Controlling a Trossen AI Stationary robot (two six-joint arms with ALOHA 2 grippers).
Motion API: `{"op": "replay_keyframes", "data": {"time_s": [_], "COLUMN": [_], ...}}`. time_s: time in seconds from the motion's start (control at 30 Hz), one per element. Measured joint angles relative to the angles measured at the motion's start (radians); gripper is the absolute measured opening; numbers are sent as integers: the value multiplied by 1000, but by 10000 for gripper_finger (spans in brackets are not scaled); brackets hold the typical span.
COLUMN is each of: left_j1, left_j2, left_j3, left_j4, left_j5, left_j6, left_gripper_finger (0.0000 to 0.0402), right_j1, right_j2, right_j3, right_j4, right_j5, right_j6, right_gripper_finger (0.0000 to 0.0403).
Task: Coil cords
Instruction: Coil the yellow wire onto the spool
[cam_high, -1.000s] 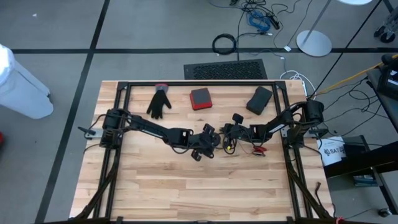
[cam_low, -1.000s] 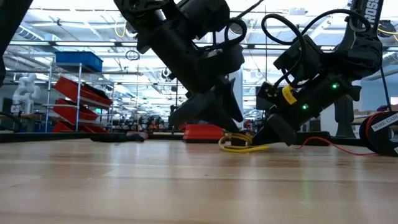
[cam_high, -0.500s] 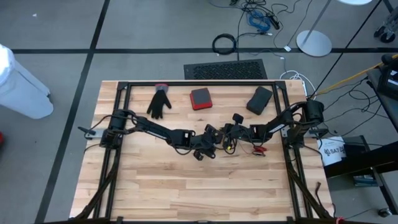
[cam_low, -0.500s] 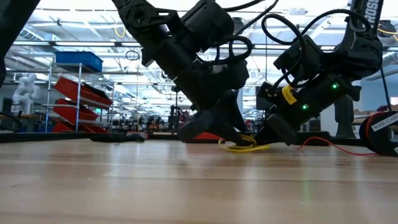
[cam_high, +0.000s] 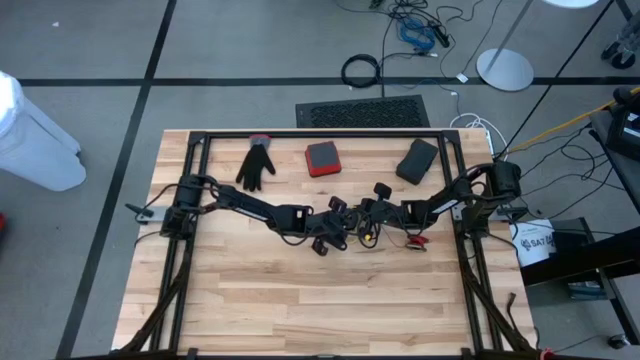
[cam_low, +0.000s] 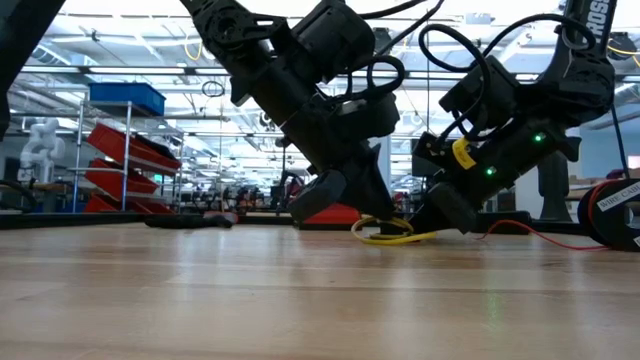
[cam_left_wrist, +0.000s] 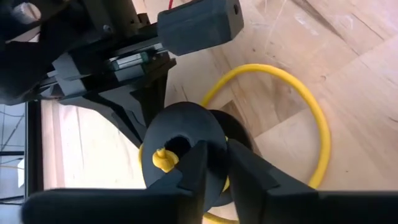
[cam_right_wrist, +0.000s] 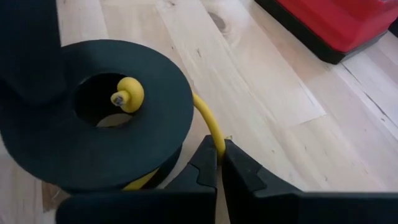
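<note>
Item: yellow cord, lying at table centre, partly wound on black spool.
Right gripper pinching cord beside spool, jaws closed.
Left gripper closing on spool rim.
Advice: keeping cord taut, spool steady, feeding turns evenly.

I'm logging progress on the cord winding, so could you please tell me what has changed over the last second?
The left tool came down from above the table and closed its fingers onto the black spool that the yellow cord winds around. The right tool stayed shut on the yellow cord beside the spool. The glove, red box and black box have not moved.
</note>
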Motion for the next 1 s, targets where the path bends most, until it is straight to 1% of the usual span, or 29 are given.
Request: {"op": "replay_keyframes", "data": {"time_s": [0.2,0.33,0.53,0.63,0.73,0.87,1.0], "left_j1": [0,-1,-10,-10,-13,-24,-27], "left_j2": [3,4,5,5,6,8,9], "left_j3": [1,1,-1,-1,-1,-3,-7], "left_j4": [-23,-24,-24,-24,-22,-20,8], "left_j5": [-1,-11,-35,-36,-40,-83,-125], "left_j6": [-1,0,24,23,21,15,7], "left_gripper_finger": [8,3,3,11,32,57,62], "right_j1": [48,88,129,131,131,135,154], "right_j2": [-4,-32,-117,-153,-170,-173,-174], "right_j3": [2,0,-5,-6,-6,-4,-2], "right_j4": [-84,-143,-236,-277,-301,-319,-340], "right_j5": [51,69,61,42,29,15,26], "right_j6": [74,129,156,162,184,230,260], "right_gripper_finger": [0,0,0,0,0,0,0]}}
